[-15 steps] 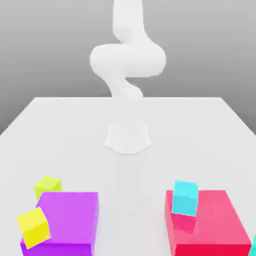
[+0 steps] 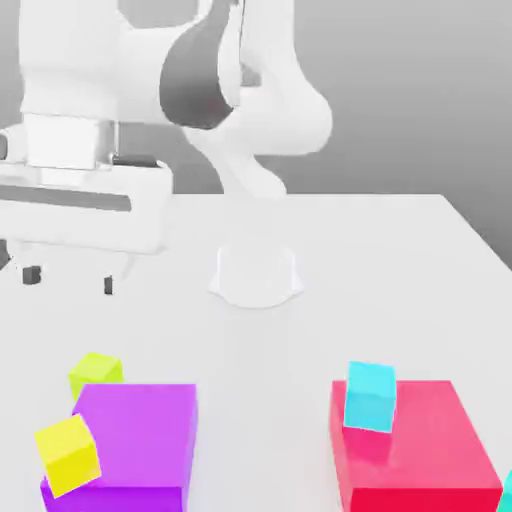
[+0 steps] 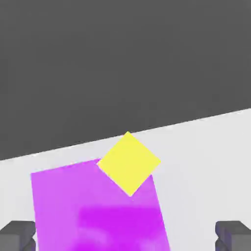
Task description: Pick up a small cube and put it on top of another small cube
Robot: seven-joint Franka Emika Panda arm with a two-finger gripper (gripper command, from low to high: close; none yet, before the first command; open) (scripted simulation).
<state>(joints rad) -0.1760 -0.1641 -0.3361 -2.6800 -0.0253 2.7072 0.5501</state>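
The small cube, lime yellow-green, rests on the white table just behind the far left corner of a big purple block. A second small cube, cyan, sits on top of a big red block. A brighter yellow cube perches at the purple block's near left corner. My gripper hangs open and empty above the table, well behind and above the lime cube. In the hand view the yellow cube lies at a corner of the purple block, with my gripper open and its dark fingertips far apart.
The arm's round white base stands at mid-table behind the blocks. Another cyan piece peeks in at the exterior view's right edge. Bare white table lies between the purple and red blocks.
The hand has swung into the exterior view's left side, above the table, where half a second ago just the base and elbow showed. The cubes and blocks have not moved.
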